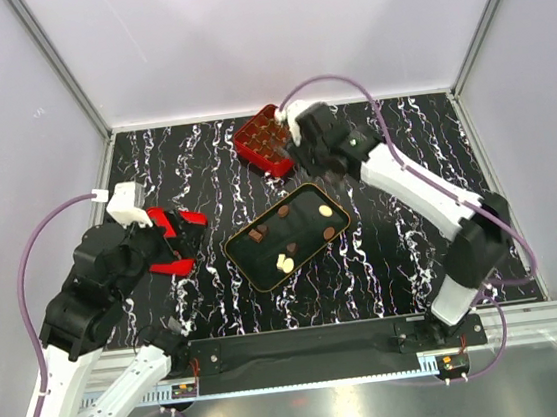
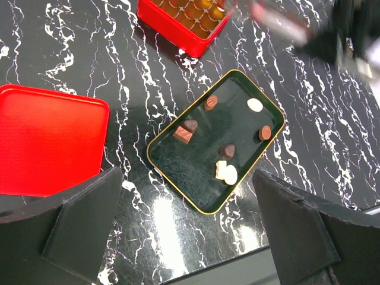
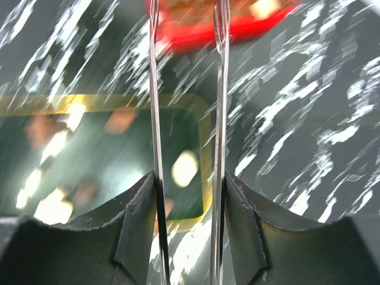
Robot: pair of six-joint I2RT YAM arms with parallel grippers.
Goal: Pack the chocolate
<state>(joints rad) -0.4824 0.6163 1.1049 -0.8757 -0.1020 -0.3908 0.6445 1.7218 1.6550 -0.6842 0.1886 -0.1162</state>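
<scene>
While the left fingers gape empty by the left edge of the marbled table, a flat red lid lies cropped. Centrally, brown and cream chocolate dots a glossy gold-rimmed tray. Blurred, the thin-bladed right fingers grip nothing by the far red gridded box.

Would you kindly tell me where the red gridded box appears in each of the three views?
Top external: the red gridded box sits at the far middle of the table.
Left wrist: the box is at the top edge, centre-left, and is cut off by the frame.
Right wrist: the box is a blurred red strip along the top edge.
Shared landmark: the gold-rimmed tray lies just below the box in every view.
</scene>
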